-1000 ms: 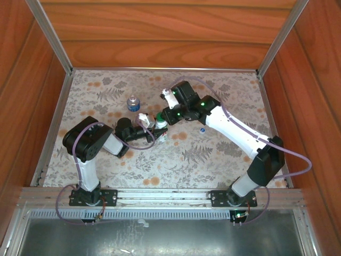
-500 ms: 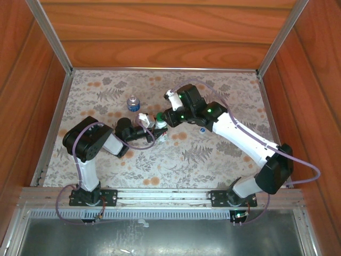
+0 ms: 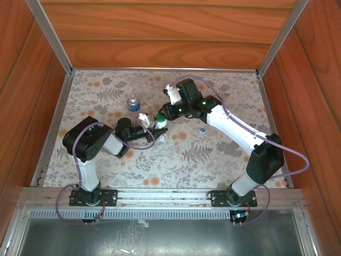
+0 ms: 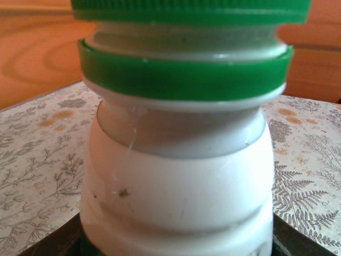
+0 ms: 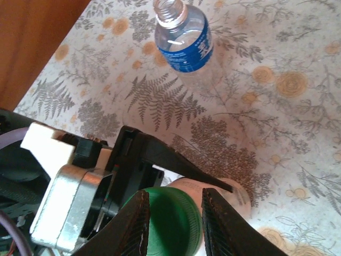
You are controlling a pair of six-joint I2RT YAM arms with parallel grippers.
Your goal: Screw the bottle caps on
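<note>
The white bottle (image 4: 176,181) stands upright near the table's middle, with my left gripper (image 3: 155,128) shut on its body. The dark green cap (image 5: 173,221) sits on the bottle's neck above a green ring (image 4: 181,74). From above, my right gripper (image 5: 175,224) is partly open over this cap, one finger on each side of its rim. One black finger (image 5: 181,160) of the left gripper lies along the bottle in the right wrist view. The short clear bottle (image 3: 132,103) with a blue label (image 5: 187,50) stands uncapped further back. The small blue cap (image 3: 202,129) lies on the mat to the right.
A floral mat (image 3: 213,154) covers the table, with wooden walls (image 3: 170,32) at the back and both sides. A metal rail (image 3: 160,196) runs along the near edge by the arm bases.
The right wrist has turned over the green cap and its elbow has swung out and back. The left arm and the white bottle have stayed put.
</note>
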